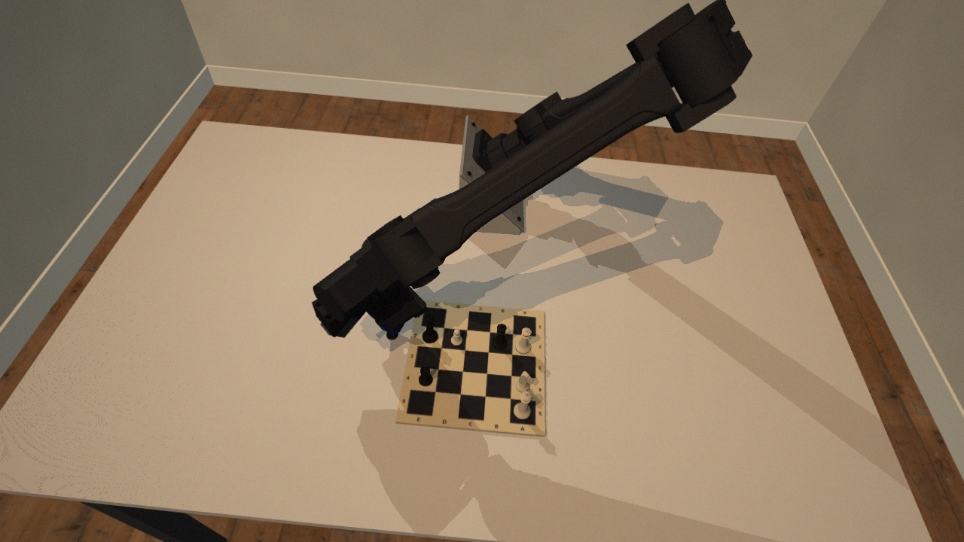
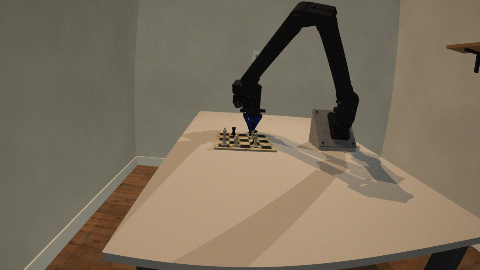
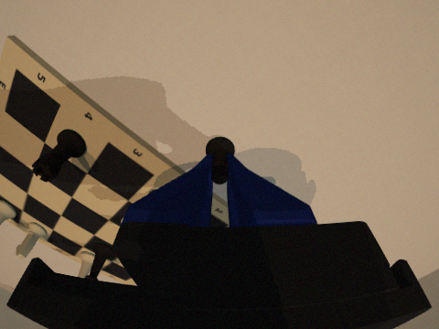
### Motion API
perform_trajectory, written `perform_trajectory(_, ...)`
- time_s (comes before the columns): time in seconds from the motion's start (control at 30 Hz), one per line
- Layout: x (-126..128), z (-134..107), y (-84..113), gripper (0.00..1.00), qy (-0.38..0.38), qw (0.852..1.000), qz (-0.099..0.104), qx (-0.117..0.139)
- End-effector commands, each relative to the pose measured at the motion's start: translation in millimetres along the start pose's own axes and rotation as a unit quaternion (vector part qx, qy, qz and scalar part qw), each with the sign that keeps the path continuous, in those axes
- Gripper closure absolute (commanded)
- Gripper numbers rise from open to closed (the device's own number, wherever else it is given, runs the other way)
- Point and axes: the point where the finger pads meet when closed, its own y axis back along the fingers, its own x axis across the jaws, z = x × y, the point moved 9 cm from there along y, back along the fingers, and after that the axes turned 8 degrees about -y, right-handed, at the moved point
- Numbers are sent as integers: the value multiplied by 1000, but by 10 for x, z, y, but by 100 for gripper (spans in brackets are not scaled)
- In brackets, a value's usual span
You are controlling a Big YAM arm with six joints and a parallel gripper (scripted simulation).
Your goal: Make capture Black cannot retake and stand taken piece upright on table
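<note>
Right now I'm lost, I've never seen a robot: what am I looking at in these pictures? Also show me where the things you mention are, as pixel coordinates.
The big black machine is a robot arm [image 1: 539,161] [image 2: 275,50]. Its hand, a gripper [image 1: 391,329] [image 2: 251,130] [image 3: 219,162], has two blue fingers. One picture looks down from above, one across the table [image 1: 202,336] [image 2: 184,201] [image 3: 320,68] from the side, and one from the arm's wrist past the fingers. On the table lies a small chessboard [image 1: 475,384] [image 2: 245,150] [image 3: 16,50] with pale and dark pieces standing on it. The fingers pinch a dark chess piece [image 1: 392,335] [image 3: 219,145] just off the board's edge; I can't tell whether it touches the table.
</note>
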Motion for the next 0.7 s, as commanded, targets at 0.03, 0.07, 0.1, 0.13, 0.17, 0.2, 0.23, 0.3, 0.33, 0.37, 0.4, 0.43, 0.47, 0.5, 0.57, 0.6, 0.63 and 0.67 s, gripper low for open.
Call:
perform_trajectory(0.03,-8,26,-54,95,-1,1000,-1,1)
perform_trajectory(0.07,-8,26,-54,88,-1,1000,-1,1)
perform_trajectory(0.1,-8,26,-54,88,-1,1000,-1,1)
perform_trajectory(0.13,-8,26,-54,88,-1,1000,-1,1)
perform_trajectory(0.17,-8,26,-54,81,-1,1000,-1,1)
perform_trajectory(0.2,-8,26,-54,81,-1,1000,-1,1)
perform_trajectory(0.23,-8,26,-54,81,-1,1000,-1,1)
perform_trajectory(0.3,-8,26,-54,81,-1,1000,-1,1)
perform_trajectory(0.33,-8,26,-54,75,-1,1000,-1,1)
perform_trajectory(0.37,-8,26,-54,75,-1,1000,-1,1)
perform_trajectory(0.4,-8,26,-54,75,-1,1000,-1,1)
perform_trajectory(0.43,-8,26,-54,68,-1,1000,-1,1)
perform_trajectory(0.47,-8,26,-54,68,-1,1000,-1,1)
perform_trajectory(0.5,-8,26,-54,68,-1,1000,-1,1)
perform_trajectory(0.57,-8,26,-54,68,-1,1000,-1,1)
perform_trajectory(0.6,-8,26,-54,68,-1,1000,-1,1)
perform_trajectory(0.63,-8,26,-54,68,-1,1000,-1,1)
perform_trajectory(0.67,-8,26,-54,68,-1,1000,-1,1)
